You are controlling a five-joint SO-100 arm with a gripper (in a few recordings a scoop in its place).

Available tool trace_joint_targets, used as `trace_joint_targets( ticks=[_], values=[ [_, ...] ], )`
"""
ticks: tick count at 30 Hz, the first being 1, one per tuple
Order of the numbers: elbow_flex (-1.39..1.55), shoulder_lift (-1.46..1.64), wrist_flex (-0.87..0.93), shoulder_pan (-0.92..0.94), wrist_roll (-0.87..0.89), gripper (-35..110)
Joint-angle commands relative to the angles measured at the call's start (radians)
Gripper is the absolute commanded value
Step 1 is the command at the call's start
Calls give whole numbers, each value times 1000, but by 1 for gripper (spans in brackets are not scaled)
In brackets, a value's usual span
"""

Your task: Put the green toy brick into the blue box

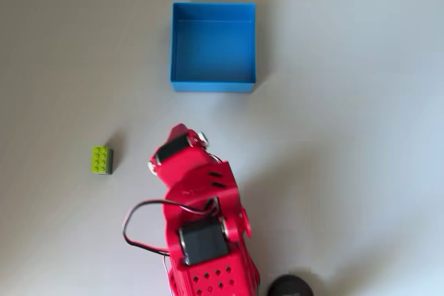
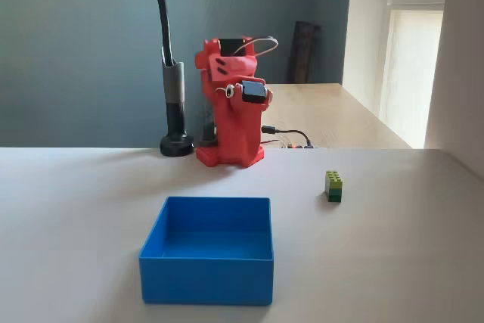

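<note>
The green toy brick (image 1: pixel 102 159) lies studs-up on the pale table, left of the red arm in the overhead view; in the fixed view the brick (image 2: pixel 333 186) sits right of the arm. The blue box (image 1: pixel 213 86) stands open-topped with nothing inside, beyond the arm; in the fixed view the box (image 2: pixel 206 283) is nearest the camera. My gripper (image 1: pixel 180 132) is folded back over the arm's base, its fingers together and holding nothing, apart from both brick and box. In the fixed view the gripper (image 2: pixel 240 90) hangs in front of the upright arm.
A black stand with a round base (image 2: pixel 176 144) rises next to the arm's base, and its foot (image 1: pixel 290 286) shows at the bottom edge of the overhead view. A black and red cable (image 1: pixel 132 230) loops out on the arm's left.
</note>
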Motion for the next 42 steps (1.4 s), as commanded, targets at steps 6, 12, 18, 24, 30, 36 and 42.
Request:
trace_joint_targets(
  ticks=[6,12,18,24,30,36,42],
  values=[
    [-385,-434,-17,-95,-242,21],
    [-589,-696,3,-126,-367,30],
    [-770,-891,175,-187,-509,36],
    [-865,-1022,308,-259,-623,34],
    [-876,-1126,314,-330,-646,34],
    [-887,-1220,313,-391,-640,33],
    [-905,-1295,313,-437,-614,33]
  ],
)
